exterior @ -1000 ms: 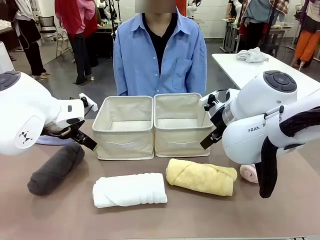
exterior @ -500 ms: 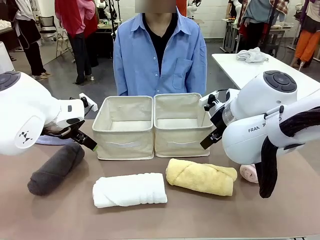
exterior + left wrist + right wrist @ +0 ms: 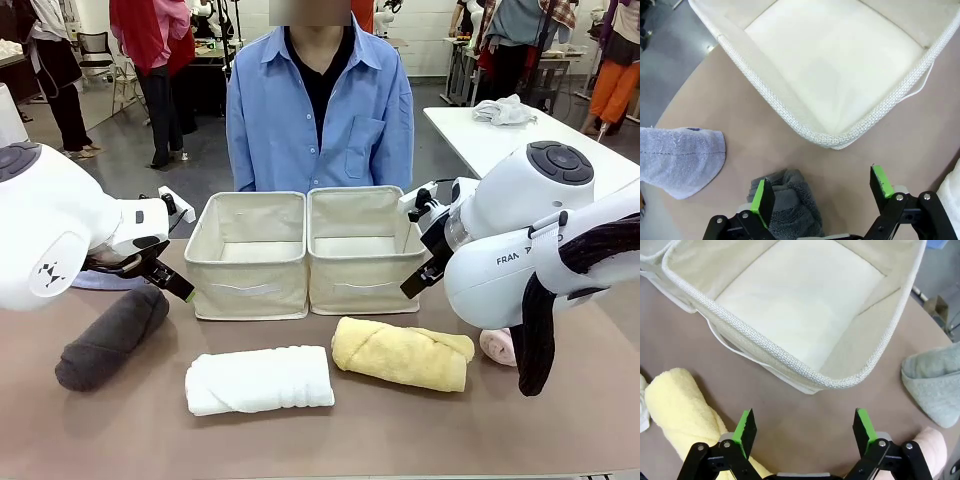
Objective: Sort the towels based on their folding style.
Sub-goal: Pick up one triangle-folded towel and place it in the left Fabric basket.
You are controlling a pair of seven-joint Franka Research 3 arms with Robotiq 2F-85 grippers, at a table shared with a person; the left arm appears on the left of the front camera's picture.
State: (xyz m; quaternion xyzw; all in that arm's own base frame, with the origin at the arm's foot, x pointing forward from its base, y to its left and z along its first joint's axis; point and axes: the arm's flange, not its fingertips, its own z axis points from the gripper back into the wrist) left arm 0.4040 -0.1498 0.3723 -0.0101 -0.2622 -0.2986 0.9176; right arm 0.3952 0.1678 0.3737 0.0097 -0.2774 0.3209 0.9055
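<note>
A brown tabletop carries two open-topped beige fabric boxes side by side at its middle, the left box and the right box. A person in a blue shirt stands at the far side, just behind them.

Four rolled towels lie in a row on the near side. From left to right they are a dark grey roll, a white roll, a yellow roll and a pink roll, the last partly hidden behind the right arm. A grey-blue cone towel lies left of the left box. A grey-green cone towel lies right of the right box, near the pink roll.

The left pincer hangs over the far end of the dark grey roll, close to the left box's near left corner, jaws spread wide and holding nothing. The right pincer hangs by the right box's near right corner, over bare tabletop between the yellow and pink rolls, also wide open and empty.
</note>
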